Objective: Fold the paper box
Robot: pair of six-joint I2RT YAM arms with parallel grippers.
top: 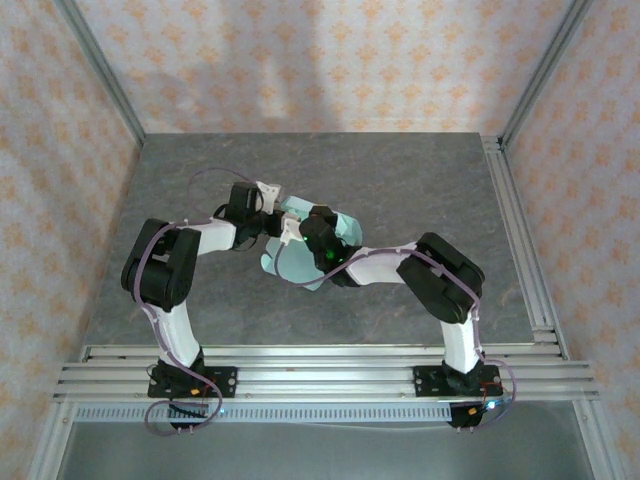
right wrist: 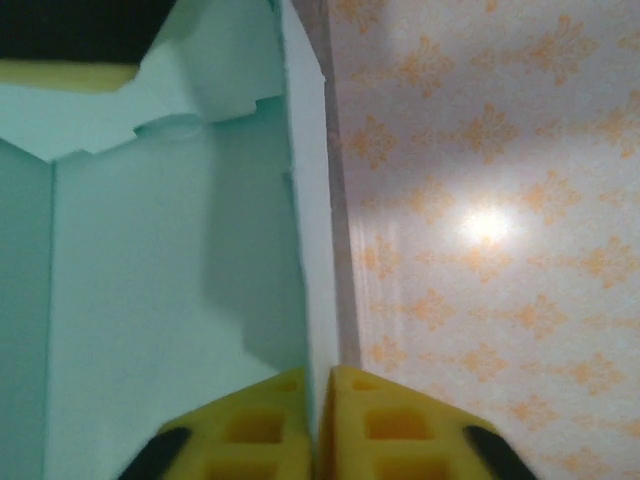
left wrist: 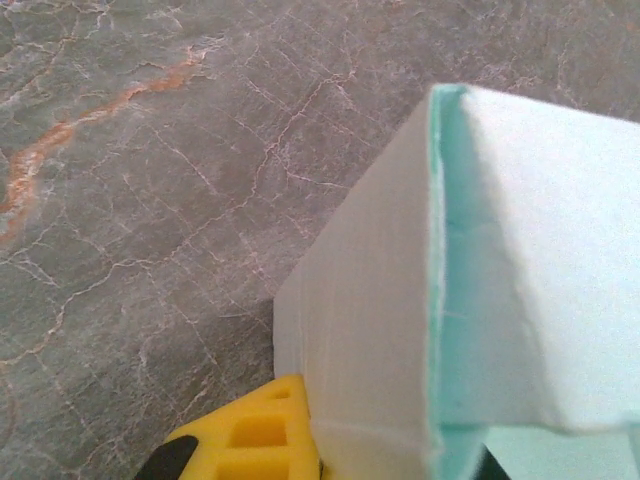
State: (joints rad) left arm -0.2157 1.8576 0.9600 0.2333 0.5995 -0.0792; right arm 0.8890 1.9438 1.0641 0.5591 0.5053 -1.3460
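paper box [top: 345, 228] | mostly hidden from above | edges cut off in both wrist views

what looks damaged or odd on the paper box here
The paper box has a ragged, stepped flap edge, upper left in the right wrist view; it may be die-cut, not torn. Nothing else stands out.

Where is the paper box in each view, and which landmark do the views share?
Top external: the paper box sits at the centre of the grey table.
Left wrist: right half, the table to its left.
Right wrist: left half, one wall between the yellow fingers.
Shared landmark: the patterned wall, at the top from above, right of the box at the right wrist.
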